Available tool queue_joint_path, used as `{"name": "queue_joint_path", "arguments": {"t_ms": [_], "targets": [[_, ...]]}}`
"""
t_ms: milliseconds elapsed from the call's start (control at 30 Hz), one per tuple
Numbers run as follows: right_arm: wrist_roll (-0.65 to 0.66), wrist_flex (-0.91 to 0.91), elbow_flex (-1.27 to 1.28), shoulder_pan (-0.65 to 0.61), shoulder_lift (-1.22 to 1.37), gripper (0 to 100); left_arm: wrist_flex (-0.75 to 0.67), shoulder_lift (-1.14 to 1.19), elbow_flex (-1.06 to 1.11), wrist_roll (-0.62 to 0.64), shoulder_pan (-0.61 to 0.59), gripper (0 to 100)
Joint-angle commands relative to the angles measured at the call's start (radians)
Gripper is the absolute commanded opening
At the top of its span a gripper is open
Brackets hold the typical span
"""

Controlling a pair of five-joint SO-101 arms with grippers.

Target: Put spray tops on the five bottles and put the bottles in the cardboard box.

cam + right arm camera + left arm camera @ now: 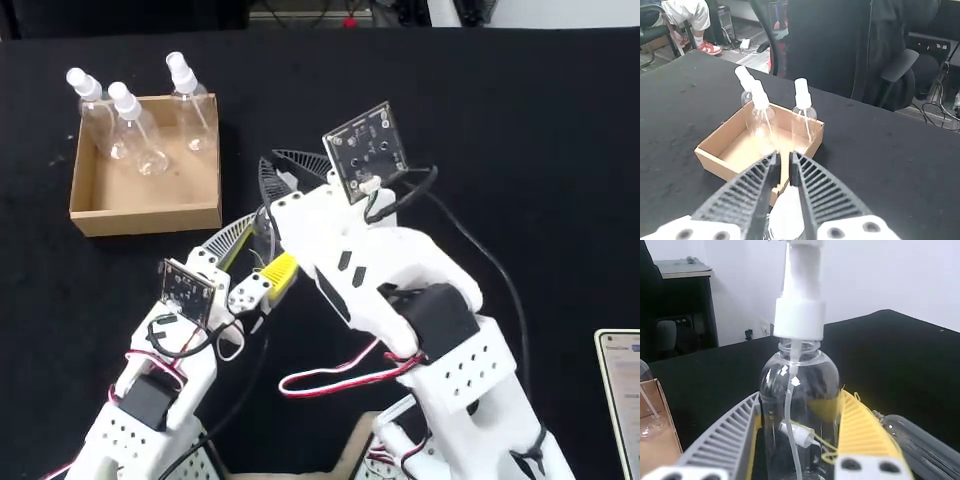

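Clear bottle point(800, 375), over the black bench point(500, 120) near the cardboard box point(145, 215) but outside it. The left end effector point(801, 397) clamps it round the body, grey jaw on 1 side, yellow on the other. A white spray top point(800, 315) sits on the neck w/ its dip tube down inside. Bare thread shows under the collar, so prob. not screwed home yet. The right end effector point(783, 155) hangs over it, jaws closed to a slim gap on the spray top's head. 3 capped bottles point(140, 140) stand in the box. A 5th bottle point(920, 440) lies on the bench just beside the held one, apparently w/o a top. Step in hand: fitting top no. 4. Next move calls for turning the top till it seats while the left grip resists, then carrying the bottle to the box.
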Motion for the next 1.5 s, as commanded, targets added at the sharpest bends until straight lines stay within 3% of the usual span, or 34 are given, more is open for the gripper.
{"name": "queue_joint_path", "arguments": {"t_ms": [0,200,467,833,1467], "targets": [[0.006,0.005,-0.025,-0.002,-0.041,3.1,0.0,-0.018,0.021,0.011,-0.005,12],[0.006,0.0,-0.088,0.08,-0.065,3.0,0.0,-0.018,0.021,0.011,-0.007,12],[0.006,-0.025,-0.073,0.087,0.051,3.1,0.0,-0.018,0.021,0.011,-0.005,12],[0.005,0.035,-0.076,-0.006,0.093,2.9,0.002,-0.018,0.021,0.011,-0.007,12],[0.006,0.169,-0.039,-0.012,0.03,3.1,0.002,-0.023,0.021,0.011,-0.007,12]]}}
